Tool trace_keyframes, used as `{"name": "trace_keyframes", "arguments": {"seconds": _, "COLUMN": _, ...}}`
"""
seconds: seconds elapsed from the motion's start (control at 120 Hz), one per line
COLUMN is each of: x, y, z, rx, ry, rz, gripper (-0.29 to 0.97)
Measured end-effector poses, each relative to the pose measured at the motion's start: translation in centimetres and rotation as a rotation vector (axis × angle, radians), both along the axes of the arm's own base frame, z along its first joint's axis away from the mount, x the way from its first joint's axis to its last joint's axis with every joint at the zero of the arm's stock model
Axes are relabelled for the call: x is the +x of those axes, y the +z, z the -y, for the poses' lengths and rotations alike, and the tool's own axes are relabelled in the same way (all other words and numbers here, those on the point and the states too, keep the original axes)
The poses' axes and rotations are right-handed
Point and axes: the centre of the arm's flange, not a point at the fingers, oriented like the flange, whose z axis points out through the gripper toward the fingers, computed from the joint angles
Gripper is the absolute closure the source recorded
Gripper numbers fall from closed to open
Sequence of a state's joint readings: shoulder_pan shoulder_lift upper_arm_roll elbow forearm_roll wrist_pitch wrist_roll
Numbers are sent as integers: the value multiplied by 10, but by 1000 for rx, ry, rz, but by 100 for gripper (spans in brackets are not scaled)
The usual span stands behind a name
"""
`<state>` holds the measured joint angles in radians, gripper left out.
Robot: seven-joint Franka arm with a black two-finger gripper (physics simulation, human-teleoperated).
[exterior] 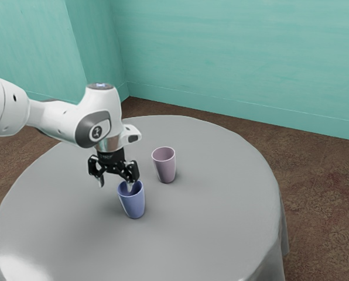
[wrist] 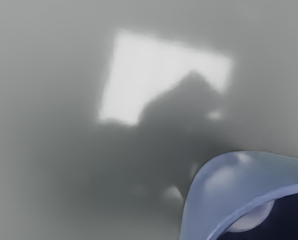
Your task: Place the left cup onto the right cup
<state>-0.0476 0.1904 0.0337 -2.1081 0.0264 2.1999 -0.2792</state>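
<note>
Grey round worktop point(exterior: 221, 222) carries both cups, each upright and standing on its own base. White arm point(exterior: 51, 120) reaches in from the exterior view's left, hand pointing down over the middle of the worktop.

Blue cup point(exterior: 132, 202), which I take as the left cup, stands near the worktop's centre, a bit toward its front edge. Mauve cup point(exterior: 164, 165), the right cup, is near it, toward the far edge and the exterior view's right. The two are apart, not touching and nothing is stacked.

Tool point(exterior: 116, 181) sits low at the blue cup's rim with its fingers spread wide. One finger looks dipped just inside the rim and the other hangs outside the wall on the arm's side, clear of it. No clamp, and nothing is held. Wrist view has the blue cup's rim point(wrist: 224, 200) right under the hand, with bare worktop point(wrist: 39, 150) beyond.

Progress, as a judgement: early. The approach to the left cup looks about done and the grasp not yet made. What's left is to pinch the rim wall, lift, carry across to the mauve cup, lower onto it and release.
</note>
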Motion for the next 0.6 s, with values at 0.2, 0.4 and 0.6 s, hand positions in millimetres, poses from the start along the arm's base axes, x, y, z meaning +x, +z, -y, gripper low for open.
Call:
{"name": "trace_keyframes", "arguments": {"seconds": 0.2, "x": 2, "y": -9, "z": 0, "rx": 0, "ry": -2, "rz": -1, "gripper": 0}}
{"name": "trace_keyframes", "arguments": {"seconds": 0.4, "x": 3, "y": -9, "z": 0, "rx": 1, "ry": -5, "rz": 12, "gripper": 20}}
{"name": "trace_keyframes", "arguments": {"seconds": 0.6, "x": 4, "y": -9, "z": 2, "rx": 2, "ry": -7, "rz": 16, "gripper": 58}}
